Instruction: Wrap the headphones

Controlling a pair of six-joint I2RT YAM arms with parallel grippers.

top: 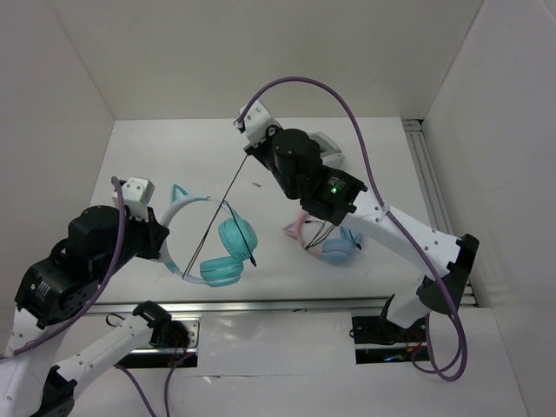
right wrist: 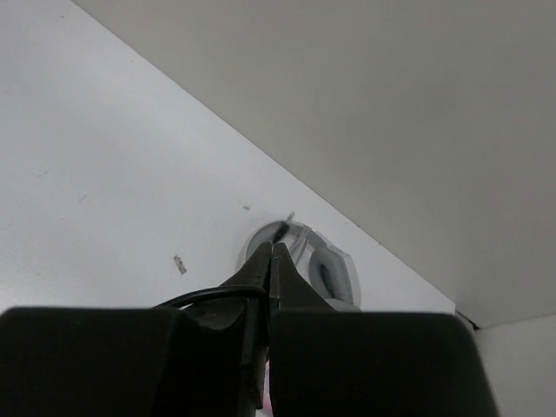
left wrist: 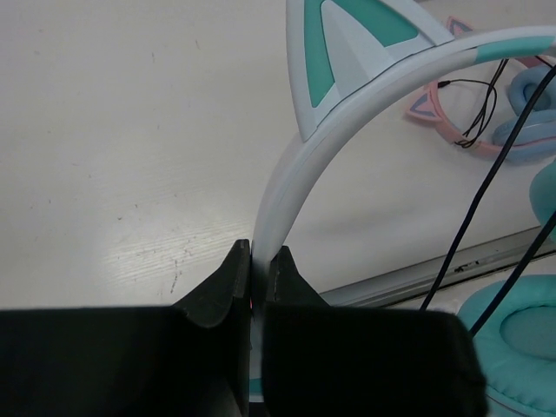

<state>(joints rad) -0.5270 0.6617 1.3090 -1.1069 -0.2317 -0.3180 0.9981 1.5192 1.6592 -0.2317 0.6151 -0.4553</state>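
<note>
Headphones point(top: 221, 248) are held over the table's point(top: 174, 165) near edge in the top view, teal cups point(top: 236, 234) low, pale headband point(top: 187, 206) in the left hand point(top: 166, 249), and thin black cable point(top: 228, 195) taut up to the right hand point(top: 247, 149). The left wrist view shows fingers clamped on the white band below a teal-faced cat ear point(left wrist: 347, 52). The right wrist view shows fingers pressed together, pinching the cable.

Left arm point(top: 78, 252) sits folded at the near left, left gripper point(left wrist: 259, 261) clamped on the headphones point(left wrist: 347, 104); right arm point(top: 400, 226) stretches far forward, right gripper point(right wrist: 271, 256) pinching their cable point(right wrist: 208, 295).
</note>
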